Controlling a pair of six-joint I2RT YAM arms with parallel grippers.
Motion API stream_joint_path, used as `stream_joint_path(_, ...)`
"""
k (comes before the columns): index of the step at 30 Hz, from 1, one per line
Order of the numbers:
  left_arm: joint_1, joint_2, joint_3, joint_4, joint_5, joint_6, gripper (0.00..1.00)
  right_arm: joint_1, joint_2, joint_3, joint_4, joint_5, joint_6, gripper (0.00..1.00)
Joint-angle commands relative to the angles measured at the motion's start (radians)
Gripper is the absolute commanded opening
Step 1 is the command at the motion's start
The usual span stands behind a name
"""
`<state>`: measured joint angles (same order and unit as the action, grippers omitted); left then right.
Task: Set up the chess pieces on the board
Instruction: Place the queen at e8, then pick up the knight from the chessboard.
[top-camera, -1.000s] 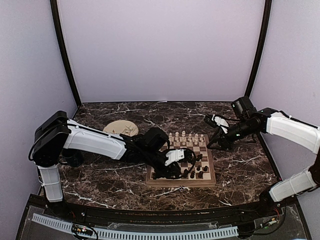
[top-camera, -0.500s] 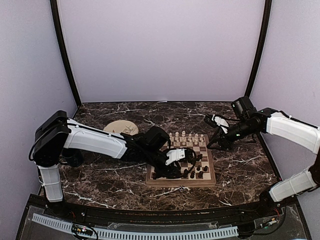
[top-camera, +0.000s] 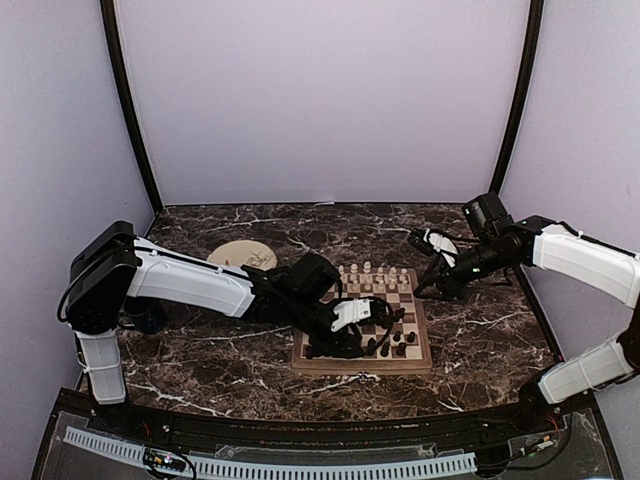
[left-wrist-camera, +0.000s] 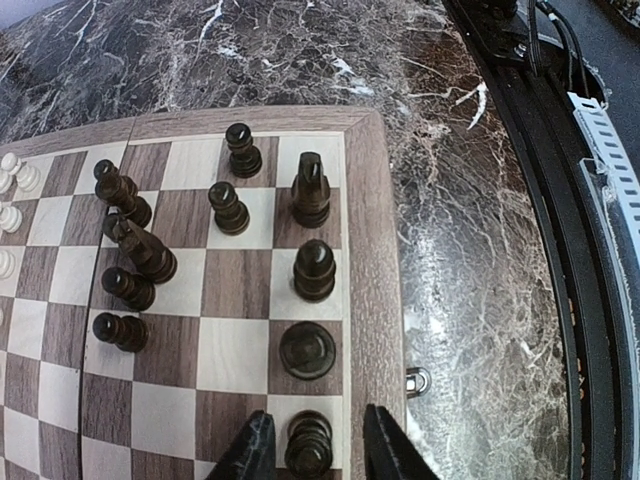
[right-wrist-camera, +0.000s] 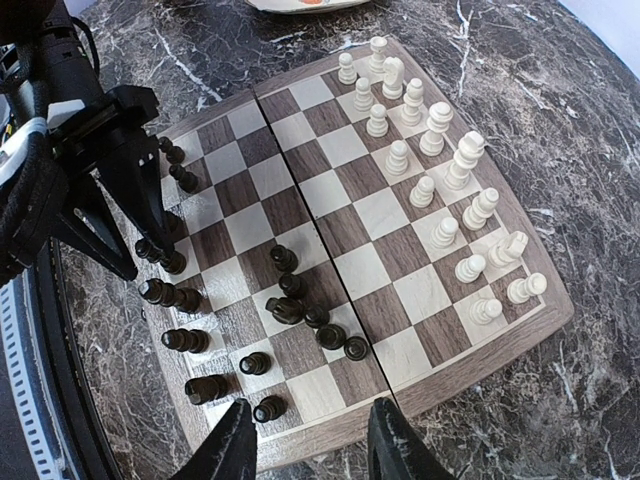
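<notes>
The board (top-camera: 412, 300) lies at the table's middle. Pale chess pieces (top-camera: 375, 270) line its far side, and the right wrist view shows them in two rows (right-wrist-camera: 440, 190). Dark chess pieces (left-wrist-camera: 310, 270) stand along the near side, and several more (right-wrist-camera: 300, 310) cluster toward the middle. My left gripper (left-wrist-camera: 312, 440) is low over the near edge row. It is open, and an upright dark piece (left-wrist-camera: 308, 445) stands between its fingers with a gap on each side. My right gripper (right-wrist-camera: 305, 440) hangs open and empty above the board's right edge (right-wrist-camera: 400, 420).
A round cream plate (top-camera: 240, 255) lies on the marble table left of the board. The black rail (left-wrist-camera: 590, 250) of the table's near edge runs close beside the board's near border (left-wrist-camera: 365, 200). Both arms reach in over the board's two sides.
The left gripper's jaws have spread apart from the dark piece, which now stands free on its edge square. The right arm has not moved.
</notes>
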<state>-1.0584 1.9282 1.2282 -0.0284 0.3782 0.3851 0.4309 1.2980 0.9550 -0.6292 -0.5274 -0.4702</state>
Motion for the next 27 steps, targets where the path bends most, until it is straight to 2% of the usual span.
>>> stream_joint_path(1, -0.003, -0.048, 0.024, 0.001, -0.047, -0.026, 0.35, -0.009, -0.008, 0.021, 0.006, 0.002, 0.004, 0.39)
stream_joint_path(8, 0.011, -0.2, 0.045, -0.023, -0.174, 0.013, 0.44, -0.027, 0.045, 0.114, -0.051, -0.008, -0.014, 0.39)
stream_joint_path(11, 0.028, -0.263, 0.045, -0.002, -0.255, 0.019, 0.56, -0.027, 0.076, 0.145, -0.063, -0.019, -0.036, 0.39)
stream_joint_path(14, 0.066, -0.325, -0.016, 0.117, -0.398, -0.012, 0.68, -0.017, 0.119, 0.169, -0.073, -0.006, -0.051, 0.37)
stream_joint_path(17, 0.144, -0.378, -0.099, 0.241, -0.425, -0.134, 0.85, 0.011, 0.162, 0.191, -0.096, 0.018, -0.069, 0.35)
stream_joint_path(18, 0.174, -0.387, -0.111, 0.259, -0.411, -0.179, 0.88, 0.026, 0.177, 0.215, -0.102, 0.029, -0.074, 0.35)
stream_joint_path(21, 0.224, -0.393, -0.106, 0.243, -0.405, -0.251, 0.86, 0.077, 0.221, 0.23, -0.113, 0.07, -0.088, 0.34)
stream_joint_path(24, 0.236, -0.396, -0.108, 0.23, -0.399, -0.264, 0.79, 0.137, 0.267, 0.231, -0.115, 0.109, -0.098, 0.33)
stream_joint_path(27, 0.239, -0.403, -0.127, 0.24, -0.414, -0.282, 0.77, 0.18, 0.319, 0.241, -0.122, 0.124, -0.101, 0.32)
